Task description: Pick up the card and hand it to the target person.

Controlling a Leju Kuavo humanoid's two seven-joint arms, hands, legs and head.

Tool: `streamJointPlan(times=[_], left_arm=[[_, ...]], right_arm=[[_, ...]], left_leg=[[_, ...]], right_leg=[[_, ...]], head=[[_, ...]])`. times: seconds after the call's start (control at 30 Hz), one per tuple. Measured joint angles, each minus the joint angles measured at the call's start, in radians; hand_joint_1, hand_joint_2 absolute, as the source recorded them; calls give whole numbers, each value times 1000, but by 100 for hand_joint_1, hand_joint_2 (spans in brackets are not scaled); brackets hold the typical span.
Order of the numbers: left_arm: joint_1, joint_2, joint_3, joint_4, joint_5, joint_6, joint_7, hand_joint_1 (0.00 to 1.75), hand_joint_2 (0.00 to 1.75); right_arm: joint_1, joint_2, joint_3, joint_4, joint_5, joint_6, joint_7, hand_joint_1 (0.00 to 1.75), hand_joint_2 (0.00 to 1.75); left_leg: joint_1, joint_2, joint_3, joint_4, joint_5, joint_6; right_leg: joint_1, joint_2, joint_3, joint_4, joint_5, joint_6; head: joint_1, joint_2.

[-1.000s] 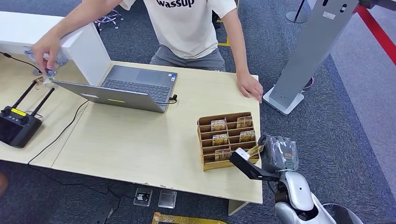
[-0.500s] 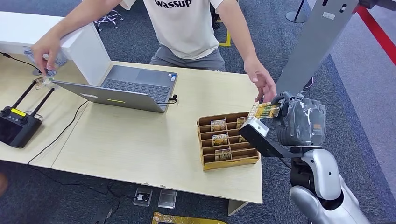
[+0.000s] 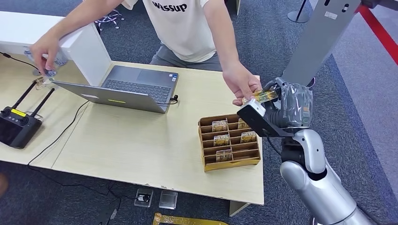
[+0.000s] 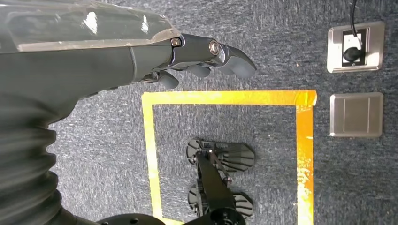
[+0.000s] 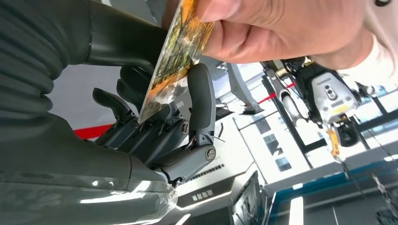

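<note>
Right hand [image 3: 292,108], raised beside the table edge, pinching the card [image 3: 259,97] between thumb and fingers [image 5: 201,101]; the grip takes one end, apparently so the free end is offered outward; the person's hand [image 3: 241,83] already grasps that free end, so the card sits between both holders, above the wooden card rack [image 3: 228,140]; release seems the step in hand. Left hand [image 4: 141,56] hanging over the carpet, fingers loosely apart, holding nothing. Farther along the table [image 3: 141,145], an open laptop [image 3: 123,87] and a black controller [image 3: 18,126].
</note>
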Motion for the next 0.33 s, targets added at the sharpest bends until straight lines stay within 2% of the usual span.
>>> streamJointPlan(times=[0.1, 0.13, 0.2, 0.33], left_arm=[[0, 0, -4, 0, -8, -6, -5, 0, 175], [0, 0, -6, 0, -10, -7, -6, 0, 175], [0, 0, -8, 0, -7, -8, -6, 0, 175], [1, 0, -9, 0, 22, -12, -3, 0, 0]], right_arm=[[-7, 17, 0, 66, -12, -9, -14, 21, 175], [-8, 22, 0, 85, -15, -12, -17, 2, 175], [-9, 30, 0, 114, -24, -20, -24, 0, 175], [-2, 39, -3, 144, -103, -35, -69, 0, 175]], left_leg=[[0, 0, 0, 0, 0, 0], [0, 0, 0, 0, 0, 0], [0, 0, 0, 0, 0, 0], [0, 0, 0, 0, 0, 0]], right_leg=[[0, 0, 0, 0, 0, 0], [0, 0, 0, 0, 0, 0], [0, 0, 0, 0, 0, 0], [0, 0, 0, 0, 0, 0]], head=[[0, 0], [0, 0], [0, 0], [0, 0]])
